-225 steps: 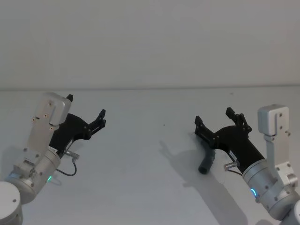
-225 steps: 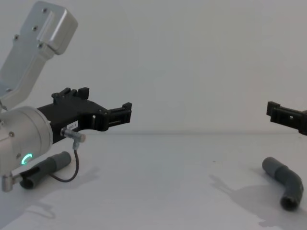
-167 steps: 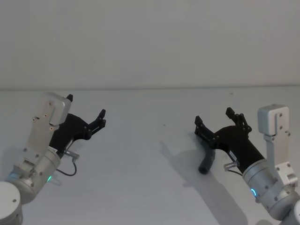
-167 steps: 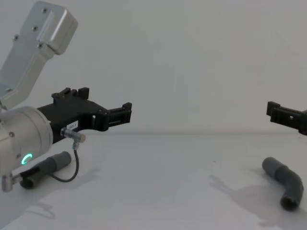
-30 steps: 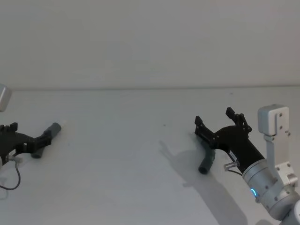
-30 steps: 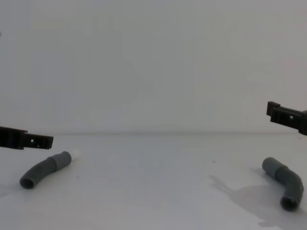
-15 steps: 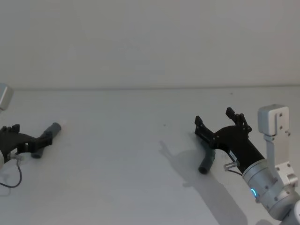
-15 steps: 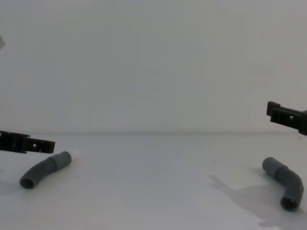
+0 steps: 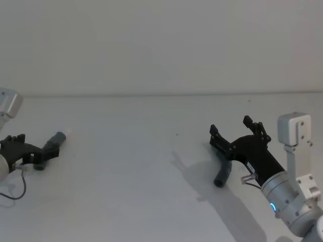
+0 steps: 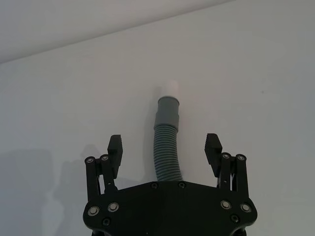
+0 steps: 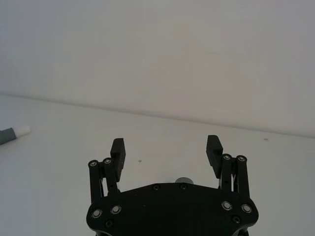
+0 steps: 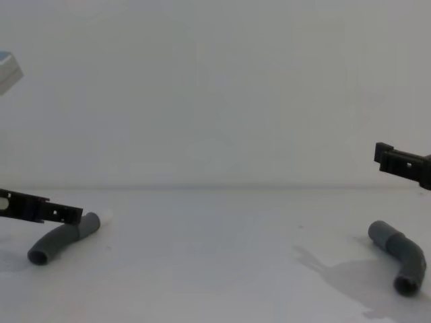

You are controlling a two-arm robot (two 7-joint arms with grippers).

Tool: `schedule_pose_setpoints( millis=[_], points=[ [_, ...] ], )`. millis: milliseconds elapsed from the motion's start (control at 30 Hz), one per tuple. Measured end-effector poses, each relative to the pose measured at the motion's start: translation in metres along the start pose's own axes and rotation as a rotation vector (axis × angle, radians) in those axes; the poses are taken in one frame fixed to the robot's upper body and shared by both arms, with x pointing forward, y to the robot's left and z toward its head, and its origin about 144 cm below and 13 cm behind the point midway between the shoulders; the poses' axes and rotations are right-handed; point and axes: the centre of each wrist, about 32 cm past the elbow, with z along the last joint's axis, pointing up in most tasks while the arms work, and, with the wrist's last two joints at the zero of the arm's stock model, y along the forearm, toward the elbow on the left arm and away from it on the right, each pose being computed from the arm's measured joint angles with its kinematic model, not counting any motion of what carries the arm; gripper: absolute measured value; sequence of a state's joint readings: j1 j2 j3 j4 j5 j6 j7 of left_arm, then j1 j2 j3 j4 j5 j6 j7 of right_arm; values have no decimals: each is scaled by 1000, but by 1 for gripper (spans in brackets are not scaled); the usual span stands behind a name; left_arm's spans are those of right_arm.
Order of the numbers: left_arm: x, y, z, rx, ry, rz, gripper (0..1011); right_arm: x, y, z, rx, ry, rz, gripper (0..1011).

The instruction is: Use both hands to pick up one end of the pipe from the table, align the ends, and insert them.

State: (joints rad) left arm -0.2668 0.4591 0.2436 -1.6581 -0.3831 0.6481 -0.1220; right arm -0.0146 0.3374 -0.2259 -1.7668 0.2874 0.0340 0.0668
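Left gripper [image 10: 165,147]: jaws spread, straddling white-tipped pipe piece [image 12: 57,242], table [image 9: 126,176] left edge. Right gripper [image 11: 166,147]: spread, above elbow piece [image 12: 402,254].

plain pale wall [image 9: 161,45], tiny dark speck [image 9: 176,134]

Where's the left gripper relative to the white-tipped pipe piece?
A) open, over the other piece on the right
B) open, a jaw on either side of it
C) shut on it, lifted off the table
B: the left gripper is open with one jaw on each side of the white-tipped pipe piece, which lies on the table.
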Motion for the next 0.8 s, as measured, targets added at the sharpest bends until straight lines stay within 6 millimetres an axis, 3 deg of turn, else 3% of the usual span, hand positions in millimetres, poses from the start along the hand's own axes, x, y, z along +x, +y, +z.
schedule_pose_setpoints(
  millis=[800],
  points=[
    [-2, -28, 0, 18, -19, -30, 1001, 0, 0, 0, 0, 0, 0, 1003]
  ],
)
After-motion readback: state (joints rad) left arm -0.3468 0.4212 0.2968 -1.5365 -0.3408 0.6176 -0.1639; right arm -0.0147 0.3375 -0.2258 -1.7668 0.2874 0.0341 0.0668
